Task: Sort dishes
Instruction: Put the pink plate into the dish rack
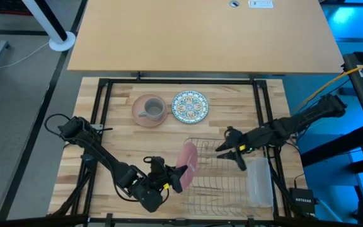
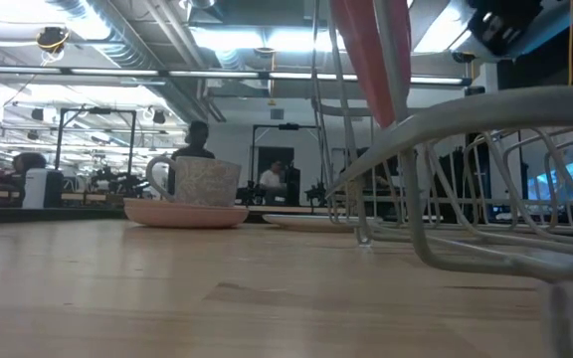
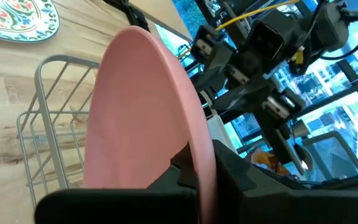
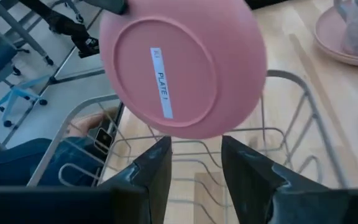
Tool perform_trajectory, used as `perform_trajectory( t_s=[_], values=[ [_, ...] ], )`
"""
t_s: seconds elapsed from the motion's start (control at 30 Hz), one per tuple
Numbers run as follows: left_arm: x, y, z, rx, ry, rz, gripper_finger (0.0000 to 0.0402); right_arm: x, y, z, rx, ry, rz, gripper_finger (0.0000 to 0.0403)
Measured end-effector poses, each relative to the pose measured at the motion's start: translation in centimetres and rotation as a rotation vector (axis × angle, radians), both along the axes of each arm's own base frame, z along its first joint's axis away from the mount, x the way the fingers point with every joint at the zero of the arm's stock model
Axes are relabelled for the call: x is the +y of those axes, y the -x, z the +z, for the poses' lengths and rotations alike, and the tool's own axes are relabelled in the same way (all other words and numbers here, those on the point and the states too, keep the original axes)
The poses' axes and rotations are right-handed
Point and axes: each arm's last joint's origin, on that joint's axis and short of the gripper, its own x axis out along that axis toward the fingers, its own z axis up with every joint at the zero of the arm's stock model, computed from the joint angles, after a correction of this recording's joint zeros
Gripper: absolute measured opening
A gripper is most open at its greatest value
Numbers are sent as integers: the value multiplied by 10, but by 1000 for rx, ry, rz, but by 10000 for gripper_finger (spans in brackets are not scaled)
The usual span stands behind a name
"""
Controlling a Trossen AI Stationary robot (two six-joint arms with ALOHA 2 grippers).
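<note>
Left gripper pinches a pink plate by its rim, held on edge over the wire rack near the table's front edge, ready to slot in. Right gripper, jaws spread and empty, moves in toward the plate.

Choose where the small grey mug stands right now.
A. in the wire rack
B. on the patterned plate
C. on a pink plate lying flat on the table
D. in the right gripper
C: the grey mug sits on the flat pink plate, beside the patterned plate.
</note>
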Motion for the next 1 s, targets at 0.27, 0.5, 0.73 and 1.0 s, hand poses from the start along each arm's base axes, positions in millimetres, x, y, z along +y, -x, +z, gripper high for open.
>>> perform_trajectory(
  t_s=[0.27, 0.5, 0.73, 1.0],
  values=[
    [3, -3, 0, 20, -10, -16, 10, 18, -38, -24, -15, -25, 32, 143],
    [3, -3, -1, 39, -20, -39, 10, 28, -58, -51, 34, -16, 44, 143],
    [1, -3, -2, 53, -2, -79, 10, 33, -70, -60, -7, -34, 55, 143],
    [1, -3, -1, 73, -35, -96, 10, 29, -74, -62, -12, -29, 35, 143]
  ],
)
